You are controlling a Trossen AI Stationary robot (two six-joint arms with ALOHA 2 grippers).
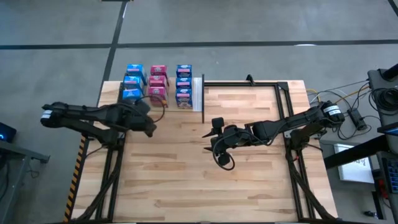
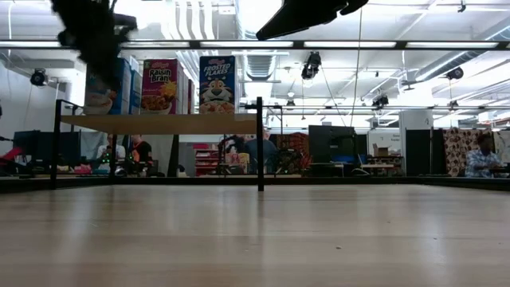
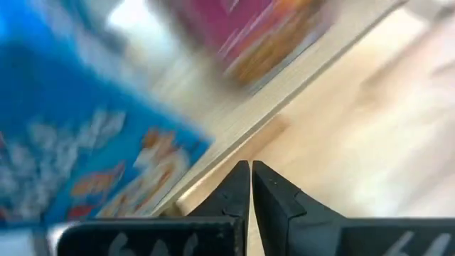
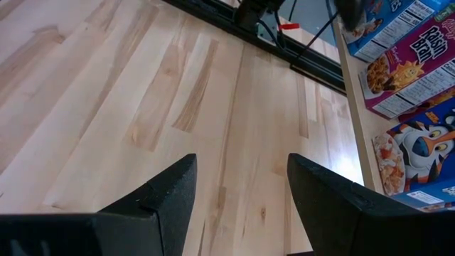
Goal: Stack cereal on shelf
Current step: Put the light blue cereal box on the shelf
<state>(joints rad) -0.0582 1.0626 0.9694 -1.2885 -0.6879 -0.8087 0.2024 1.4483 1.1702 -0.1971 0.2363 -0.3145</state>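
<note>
Cereal boxes (image 1: 158, 85) are seen stacked on the shelf (image 1: 198, 93). The left pincer (image 1: 148, 124), pressed together and empty, is held just beside them. The right pincer (image 1: 217, 140) is spread, apparently above bare worktop (image 1: 186, 180).

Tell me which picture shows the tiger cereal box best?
The low view: the Frosted Flakes box stands upright on the shelf, front facing the camera. The right wrist view shows the tiger sideways at the edge. The high view shows only the boxes' tops. The left wrist view is a blur.
</note>
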